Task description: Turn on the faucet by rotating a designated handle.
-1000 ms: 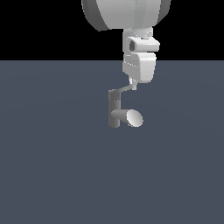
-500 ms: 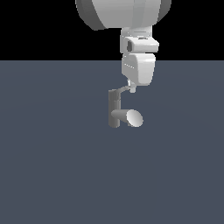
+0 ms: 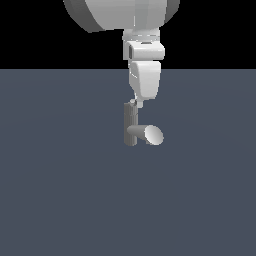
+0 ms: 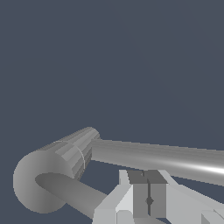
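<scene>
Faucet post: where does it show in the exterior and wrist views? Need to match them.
Exterior view: the faucet post stands upright at centre, just under the claw.
Wrist view: the faucet post is the ribbed cylinder seen from above, its round top nearest.
Shared landmark: the spout, branching sideways off the post.

Handle (image 3: 133, 102) partly hidden behind pincer (image 3: 138, 103); contact indiscernible.

You are looking at a computer-made test place: a flat, bare grey floor (image 3: 60, 200) and plain black behind it.
</scene>
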Controlling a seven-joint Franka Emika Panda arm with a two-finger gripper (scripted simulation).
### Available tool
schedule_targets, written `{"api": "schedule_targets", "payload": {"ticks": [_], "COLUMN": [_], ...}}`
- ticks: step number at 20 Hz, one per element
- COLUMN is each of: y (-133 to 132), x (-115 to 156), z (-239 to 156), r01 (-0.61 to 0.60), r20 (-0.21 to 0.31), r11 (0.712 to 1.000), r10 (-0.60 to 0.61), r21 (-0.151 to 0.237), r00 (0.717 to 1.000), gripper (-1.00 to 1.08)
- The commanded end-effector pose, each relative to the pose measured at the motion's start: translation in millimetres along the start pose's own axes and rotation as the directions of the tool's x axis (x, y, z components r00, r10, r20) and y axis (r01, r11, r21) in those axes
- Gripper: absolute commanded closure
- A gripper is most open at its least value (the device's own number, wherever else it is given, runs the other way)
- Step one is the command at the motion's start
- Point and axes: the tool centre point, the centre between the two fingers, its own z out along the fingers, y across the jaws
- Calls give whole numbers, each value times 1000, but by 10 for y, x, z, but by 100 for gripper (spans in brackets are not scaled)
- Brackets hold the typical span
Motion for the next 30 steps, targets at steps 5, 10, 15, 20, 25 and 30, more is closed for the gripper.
{"api": "schedule_targets", "payload": {"ticks": [5,10,15,20,25,30], "y": [-38,-150,-256,-356,-458,-603], "x": [-174,-427,-674,-913,-481,-594], "z": [10,55,98,141,15,50], "r01": [1,14,27,39,-28,-12], "r20": [1,5,9,13,-4,0], "r11": [1000,1000,999,999,1000,1000], "r10": [-1,-14,-27,-39,28,12], "r21": [-2,-12,-22,-31,-11,-16], "r00": [1000,1000,1000,999,1000,1000], "gripper": [108,108,108,108,108,108]}}
